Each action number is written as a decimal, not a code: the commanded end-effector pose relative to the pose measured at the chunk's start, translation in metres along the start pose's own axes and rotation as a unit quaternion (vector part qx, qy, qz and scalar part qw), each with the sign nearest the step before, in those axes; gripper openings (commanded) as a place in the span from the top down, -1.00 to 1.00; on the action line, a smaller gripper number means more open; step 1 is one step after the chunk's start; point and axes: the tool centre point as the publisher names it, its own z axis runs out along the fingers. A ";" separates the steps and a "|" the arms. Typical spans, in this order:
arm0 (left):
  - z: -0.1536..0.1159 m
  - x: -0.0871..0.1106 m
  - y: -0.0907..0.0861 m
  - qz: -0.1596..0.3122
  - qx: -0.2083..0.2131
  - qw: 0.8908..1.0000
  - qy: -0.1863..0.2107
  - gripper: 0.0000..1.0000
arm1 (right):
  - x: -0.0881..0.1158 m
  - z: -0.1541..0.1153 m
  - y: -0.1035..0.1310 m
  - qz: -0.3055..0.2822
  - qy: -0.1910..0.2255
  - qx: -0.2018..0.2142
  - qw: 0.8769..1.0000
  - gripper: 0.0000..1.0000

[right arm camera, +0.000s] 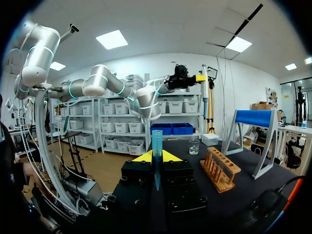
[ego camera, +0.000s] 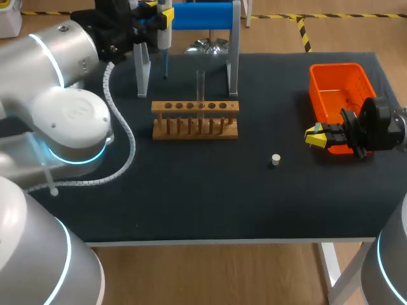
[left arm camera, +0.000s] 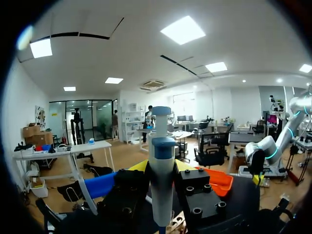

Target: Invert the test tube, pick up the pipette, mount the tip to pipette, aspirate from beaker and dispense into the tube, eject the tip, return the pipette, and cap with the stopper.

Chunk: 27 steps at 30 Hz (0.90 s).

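Observation:
My left gripper (ego camera: 164, 18) is at the table's back left, shut on the white and blue pipette (ego camera: 164, 39), which hangs upright beside the blue-barred pipette stand (ego camera: 203, 16). In the left wrist view the pipette (left arm camera: 161, 180) stands between the fingers. My right gripper (ego camera: 316, 135) hovers at the right in front of the orange bin (ego camera: 340, 89), shut on a slim blue pipette tip (right arm camera: 156, 153) that points down from its fingers. A clear test tube (ego camera: 200, 86) stands upright in the wooden rack (ego camera: 195, 119). The small white stopper (ego camera: 275, 159) lies on the dark mat.
A small glass beaker (right arm camera: 194, 146) sits far ahead of my right gripper, beyond the rack (right arm camera: 222, 168). A white coiled cable (ego camera: 124, 136) trails over the mat's left side. The orange bin stands at the mat's right edge.

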 end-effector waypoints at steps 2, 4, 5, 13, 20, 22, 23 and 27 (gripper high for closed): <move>-0.004 -0.005 0.003 0.000 0.007 0.978 0.208 1.00 | 0.001 0.000 0.001 0.000 -0.002 0.001 1.000 1.00; -0.004 -0.005 0.003 0.000 0.007 0.978 0.208 1.00 | 0.001 0.000 0.001 0.000 -0.002 0.001 1.000 1.00; -0.004 -0.005 0.003 0.000 0.007 0.978 0.208 1.00 | 0.001 0.000 0.001 0.000 -0.002 0.001 1.000 1.00; -0.009 0.001 -0.006 0.004 0.019 0.974 0.224 1.00 | 0.001 0.000 0.001 0.000 -0.002 0.001 1.000 1.00; -0.022 0.044 -0.021 0.002 0.017 0.964 0.264 1.00 | 0.001 0.000 0.001 0.000 -0.002 0.001 1.000 1.00; -0.023 0.057 -0.023 -0.006 0.015 0.960 0.280 1.00 | 0.001 0.000 0.001 0.000 -0.002 0.001 1.000 1.00; -0.024 0.063 -0.025 -0.003 0.018 0.958 0.287 1.00 | 0.001 0.000 0.001 0.000 -0.002 0.001 1.000 1.00; -0.027 0.082 -0.034 -0.013 0.028 0.950 0.312 1.00 | 0.001 0.000 0.001 0.000 -0.002 0.001 1.000 1.00</move>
